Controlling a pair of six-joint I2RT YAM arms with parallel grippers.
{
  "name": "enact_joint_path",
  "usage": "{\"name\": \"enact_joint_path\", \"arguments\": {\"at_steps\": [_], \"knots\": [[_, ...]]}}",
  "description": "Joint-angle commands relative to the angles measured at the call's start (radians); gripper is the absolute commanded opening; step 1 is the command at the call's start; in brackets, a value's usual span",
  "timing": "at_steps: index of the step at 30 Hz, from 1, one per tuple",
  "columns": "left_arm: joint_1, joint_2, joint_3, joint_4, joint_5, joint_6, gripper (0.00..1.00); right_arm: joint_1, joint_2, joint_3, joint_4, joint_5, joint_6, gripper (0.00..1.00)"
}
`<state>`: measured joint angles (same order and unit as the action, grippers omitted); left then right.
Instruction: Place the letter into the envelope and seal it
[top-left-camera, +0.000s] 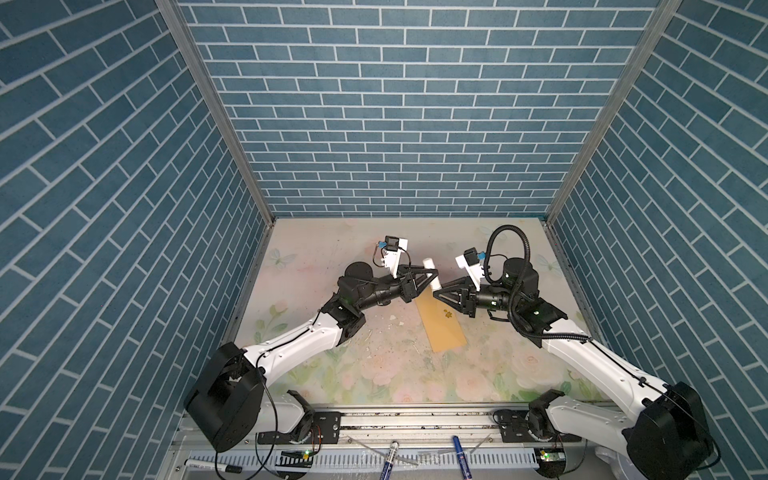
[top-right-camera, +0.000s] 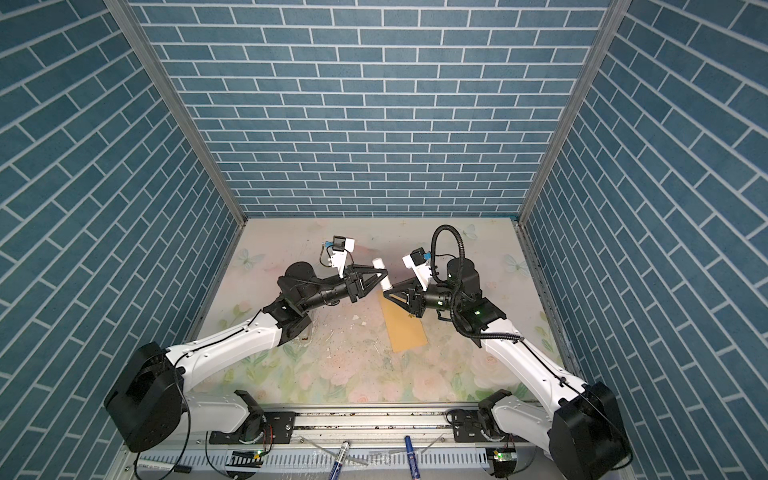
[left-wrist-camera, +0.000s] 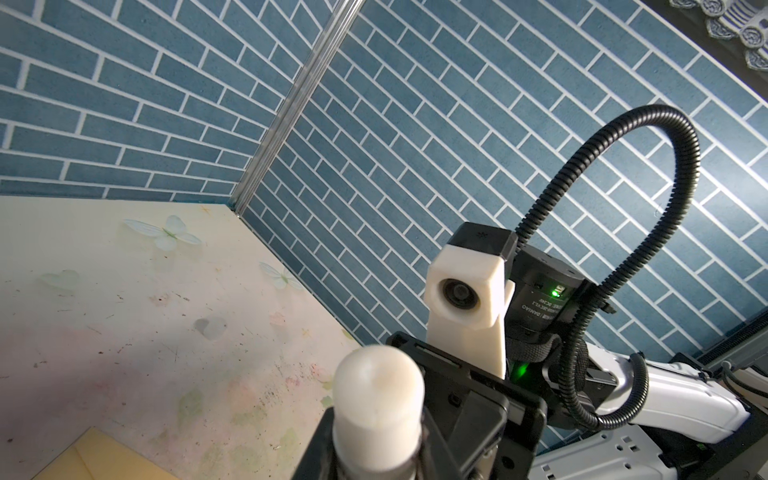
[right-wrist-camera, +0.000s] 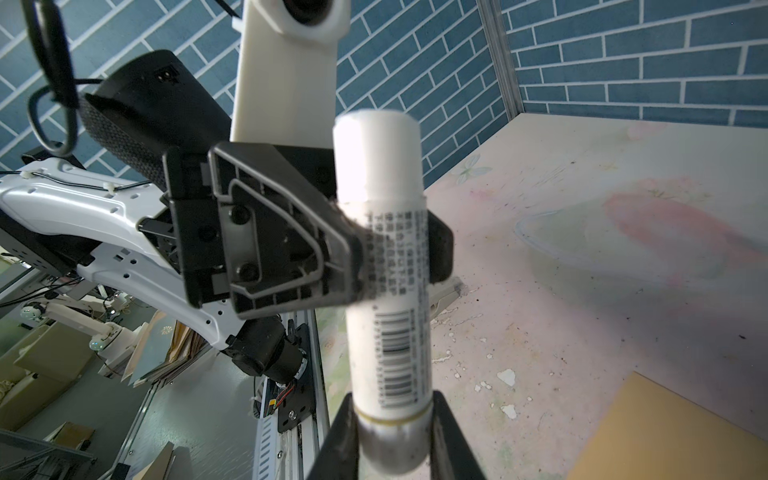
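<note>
1. Where the grippers meet, mid-frame in both top views, the left gripper (right-wrist-camera: 395, 253) clamps the middle of the glue stick (right-wrist-camera: 380, 166).
2. Right gripper (right-wrist-camera: 392, 440) pinches its lower end.
3. Envelope (top-left-camera: 442, 332) lies flat on the table (top-left-camera: 374, 374), centre frame, with its upper end hidden under the right gripper.

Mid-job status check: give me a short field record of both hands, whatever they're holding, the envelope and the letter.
left hand: shut on the middle of the white cylindrical glue stick
right hand: shut on the same stick's lower end
glue stick: held in the air between both hands
envelope: long tan paper envelope, flat on the floral tabletop, far end under the right hand, no hand on it
flap: cannot tell whether sealed
letter: not in view
</note>
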<state>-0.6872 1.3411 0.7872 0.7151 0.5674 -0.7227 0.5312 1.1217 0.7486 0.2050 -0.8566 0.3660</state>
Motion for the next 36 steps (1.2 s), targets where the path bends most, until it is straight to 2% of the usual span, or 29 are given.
{"name": "enact_joint_path", "arguments": {"at_steps": [1,2,5,9,12,17,23,28,32,36], "knots": [[0.003,0.015,0.002,0.042,-0.01,0.006,0.0,0.001,-0.011,-0.018,0.052,0.043,0.051,0.03],[0.003,0.015,-0.001,0.042,-0.018,0.008,0.0,0.001,-0.016,-0.015,0.041,0.063,0.049,0.0],[0.003,0.015,-0.006,0.02,-0.053,0.017,0.0,0.001,-0.039,-0.006,-0.013,0.164,0.031,0.0],[-0.001,0.014,-0.005,-0.035,-0.117,0.039,0.0,0.009,-0.073,0.011,-0.093,0.369,0.006,0.0],[-0.01,0.02,0.007,-0.078,-0.154,0.055,0.0,0.05,-0.092,0.033,-0.167,0.585,-0.051,0.0],[-0.042,0.04,0.047,-0.154,-0.189,0.098,0.0,0.189,-0.069,0.087,-0.241,0.977,-0.169,0.0],[-0.061,0.083,0.067,-0.143,-0.209,0.088,0.0,0.344,0.032,0.15,-0.239,1.372,-0.229,0.0],[-0.073,0.124,0.073,-0.103,-0.224,0.057,0.0,0.469,0.15,0.184,-0.173,1.759,-0.278,0.0],[-0.077,0.138,0.08,-0.092,-0.222,0.052,0.0,0.53,0.226,0.189,-0.083,1.902,-0.354,0.0],[-0.077,0.13,0.075,-0.092,-0.225,0.06,0.0,0.535,0.215,0.176,-0.078,1.808,-0.33,0.0]]}}
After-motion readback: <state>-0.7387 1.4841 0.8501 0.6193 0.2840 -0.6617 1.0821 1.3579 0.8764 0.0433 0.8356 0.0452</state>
